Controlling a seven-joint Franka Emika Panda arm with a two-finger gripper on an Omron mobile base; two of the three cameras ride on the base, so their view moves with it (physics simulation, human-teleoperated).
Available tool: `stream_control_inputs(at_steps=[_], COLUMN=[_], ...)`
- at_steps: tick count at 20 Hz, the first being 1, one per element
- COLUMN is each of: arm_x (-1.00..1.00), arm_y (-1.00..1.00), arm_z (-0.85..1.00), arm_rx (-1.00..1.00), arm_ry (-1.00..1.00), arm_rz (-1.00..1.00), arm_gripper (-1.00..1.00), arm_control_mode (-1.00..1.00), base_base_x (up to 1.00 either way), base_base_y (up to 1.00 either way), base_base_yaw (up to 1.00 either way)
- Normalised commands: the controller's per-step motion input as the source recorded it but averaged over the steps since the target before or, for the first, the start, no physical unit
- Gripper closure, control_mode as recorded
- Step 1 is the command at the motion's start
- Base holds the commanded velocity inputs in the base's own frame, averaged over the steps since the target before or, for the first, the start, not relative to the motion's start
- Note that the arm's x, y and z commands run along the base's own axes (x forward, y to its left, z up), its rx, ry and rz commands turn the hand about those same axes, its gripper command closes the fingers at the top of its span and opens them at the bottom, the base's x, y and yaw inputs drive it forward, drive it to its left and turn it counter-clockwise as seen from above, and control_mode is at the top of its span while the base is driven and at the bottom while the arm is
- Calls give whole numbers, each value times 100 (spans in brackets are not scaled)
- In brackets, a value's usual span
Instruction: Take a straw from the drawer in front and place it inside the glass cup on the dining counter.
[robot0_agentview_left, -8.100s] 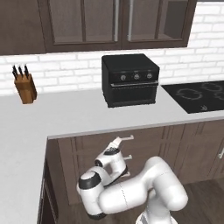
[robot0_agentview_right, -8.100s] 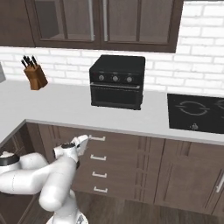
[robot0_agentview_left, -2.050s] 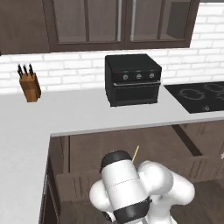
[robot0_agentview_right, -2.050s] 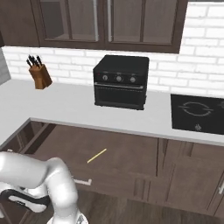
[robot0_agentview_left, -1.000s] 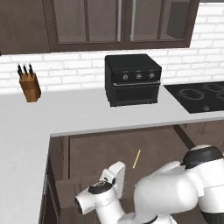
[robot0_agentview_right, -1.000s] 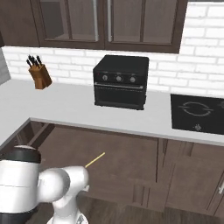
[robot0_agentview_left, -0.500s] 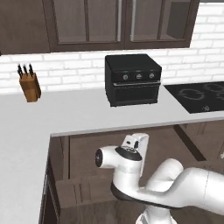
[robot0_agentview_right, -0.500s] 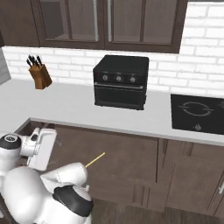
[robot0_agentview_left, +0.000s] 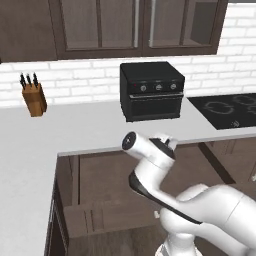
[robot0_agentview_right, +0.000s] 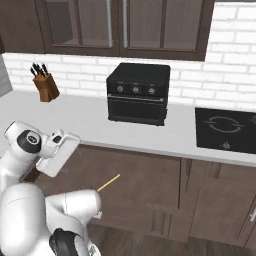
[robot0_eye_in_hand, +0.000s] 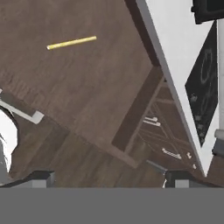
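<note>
The wide dark-brown drawer stands pulled out under the white worktop. A thin pale yellow straw lies flat on its bare floor. In the hand view the straw is at the upper left, well ahead of my gripper. The gripper's two dark fingertips are wide apart, so it is open and holds nothing. My hand hovers above the drawer's left part, to the left of the straw. The drawer's silver bar handle shows at the left. The glass cup and the dining counter are out of view.
A black countertop oven sits on the white worktop, with a knife block to its left and a black cooktop to its right. Shut drawers with small handles lie right of the open drawer.
The drawer, shut 8 s ago, now stands open with the straw lying in it. Within the last second my hand swung up from low in front to above the drawer.
</note>
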Motion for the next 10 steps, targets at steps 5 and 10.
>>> stream_control_inputs(at_steps=[5, 10], arm_x=[46, 74], arm_y=[39, -13], arm_z=[-44, -47], arm_rx=[17, 31], arm_ry=[8, 6], arm_rz=[-34, -10], arm_gripper=[-100, -100], arm_control_mode=[-100, -100], base_base_x=[0, 0], base_base_y=[0, 0], base_base_yaw=[0, 0])
